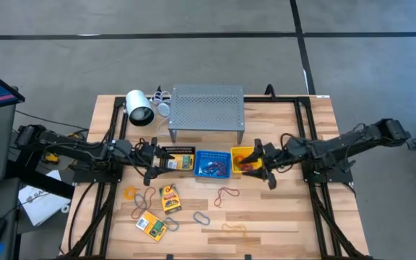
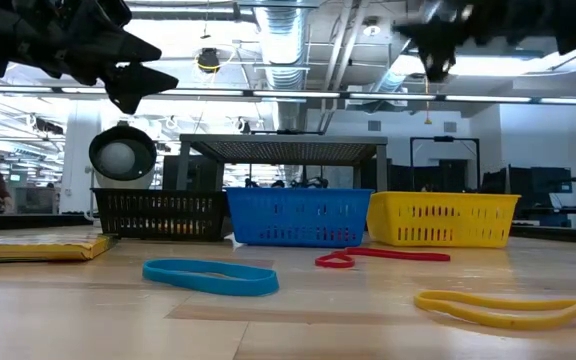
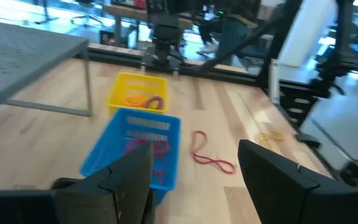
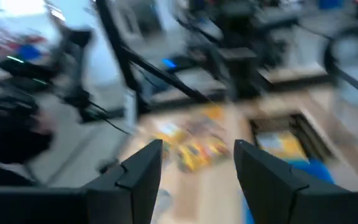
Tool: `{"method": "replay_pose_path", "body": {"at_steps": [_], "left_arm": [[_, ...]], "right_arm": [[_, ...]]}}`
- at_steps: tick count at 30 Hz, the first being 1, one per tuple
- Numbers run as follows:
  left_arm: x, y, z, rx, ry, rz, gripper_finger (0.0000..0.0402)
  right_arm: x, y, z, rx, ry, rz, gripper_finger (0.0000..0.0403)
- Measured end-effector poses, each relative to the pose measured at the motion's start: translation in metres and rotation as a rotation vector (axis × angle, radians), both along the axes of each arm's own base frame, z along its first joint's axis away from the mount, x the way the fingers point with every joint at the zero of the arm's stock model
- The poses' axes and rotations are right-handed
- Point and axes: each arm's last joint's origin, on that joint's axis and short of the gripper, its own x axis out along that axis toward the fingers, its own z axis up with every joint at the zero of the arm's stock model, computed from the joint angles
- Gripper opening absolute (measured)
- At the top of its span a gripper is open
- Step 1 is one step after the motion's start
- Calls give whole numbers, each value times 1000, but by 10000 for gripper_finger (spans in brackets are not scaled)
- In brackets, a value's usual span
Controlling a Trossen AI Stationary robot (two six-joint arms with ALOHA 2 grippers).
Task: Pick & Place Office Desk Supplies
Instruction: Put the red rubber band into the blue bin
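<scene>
A: Where are the arms?
B: Right gripper (image 1: 255, 160) hangs above the yellow basket (image 1: 237, 152), fingers apart, nothing in them. Left gripper (image 1: 152, 163) is spread wide over the black basket (image 1: 187, 152), empty too.
A: And the supplies?
B: Bands sit in the blue basket (image 1: 212, 154); crayon packs (image 1: 170, 197) and loops lie loose on the table (image 1: 280, 217).

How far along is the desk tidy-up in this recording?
Partly done: bands lie in the blue basket and the yellow basket. Nothing is in hand; the right gripper and left gripper are open. Crayon packs and loops remain loose.
</scene>
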Motion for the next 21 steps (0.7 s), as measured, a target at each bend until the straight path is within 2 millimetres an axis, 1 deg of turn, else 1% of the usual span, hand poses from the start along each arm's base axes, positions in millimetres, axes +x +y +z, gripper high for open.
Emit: {"method": "replay_pose_path", "body": {"at_steps": [4, 9, 12, 17, 21], "left_arm": [[0, -3, 0, -36, 4, -91, 232], [-1, -6, 0, -91, 14, -185, 232], [-1, -8, 0, -94, 15, -215, 232], [-3, -15, 0, -82, 16, -265, 232], [-4, -23, 0, -40, 4, -322, 232]], "right_arm": [[0, 14, 6, 16, -75, 76, 194], [6, 33, 1, 42, -111, 132, 193], [15, 45, -12, 83, -78, 95, 193], [34, 67, -44, 125, 34, -6, 193], [59, 89, -53, 149, 81, -10, 193]]}}
